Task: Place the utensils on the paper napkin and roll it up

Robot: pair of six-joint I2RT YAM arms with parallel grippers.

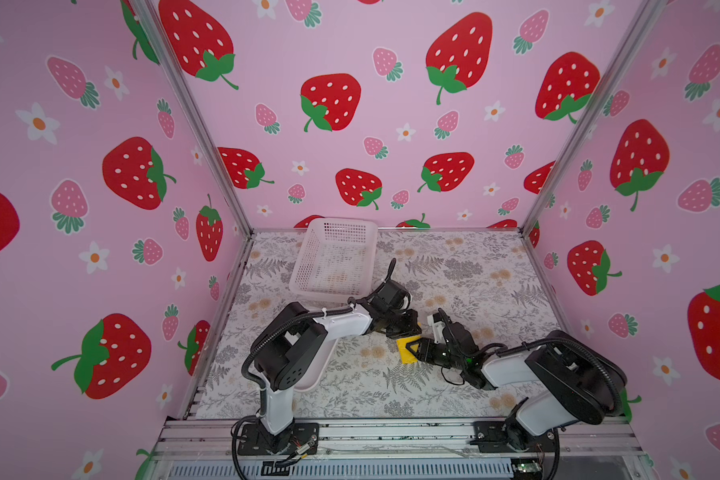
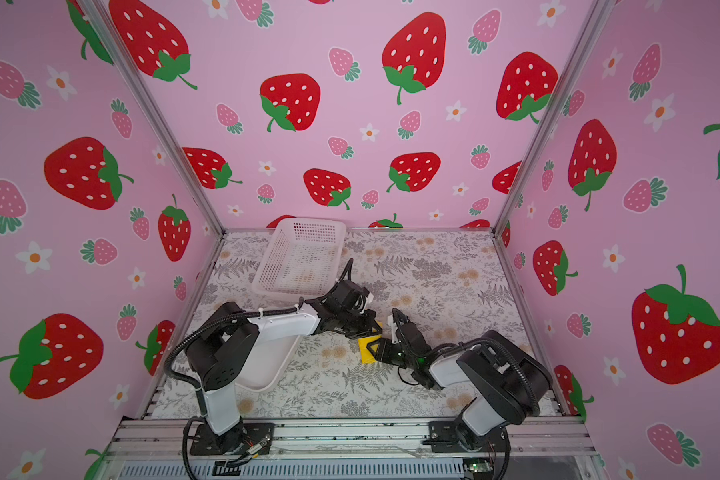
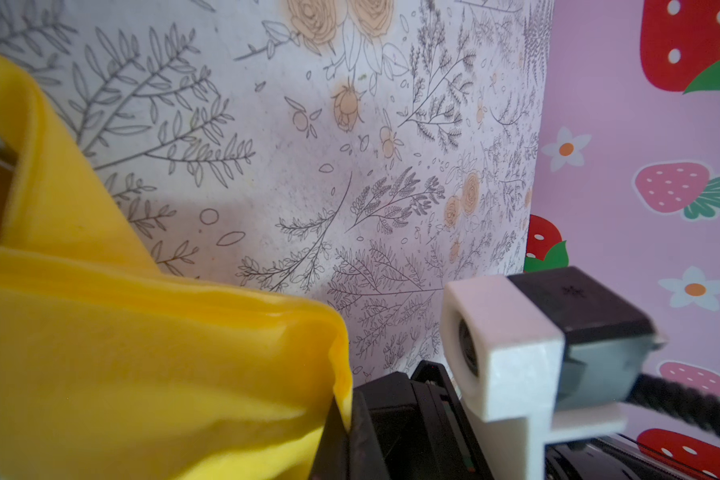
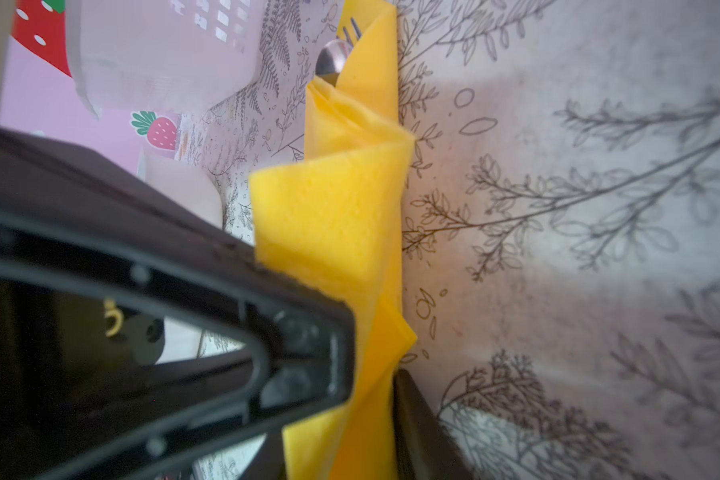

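Both arms reach inward from the front rail, elbows bent, wrists low and almost meeting over the counter [image 1: 495,270]. The left gripper [image 1: 408,330] is closed tight. The right gripper [image 4: 371,374] faces it, its 2 fingers [image 4: 300,332] closing on the paper napkin [image 4: 329,216].

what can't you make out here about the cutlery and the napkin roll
- Utensils: the right wrist view shows only a spoon bowl and fork tines; the paper napkin wraps the rest, so the count is unknown.
- Both top views: the left gripper and right gripper cover most of the napkin.
- Left gripper's hold: its fingertips do not show in the left wrist view.
- White tray: mostly under the left arm.
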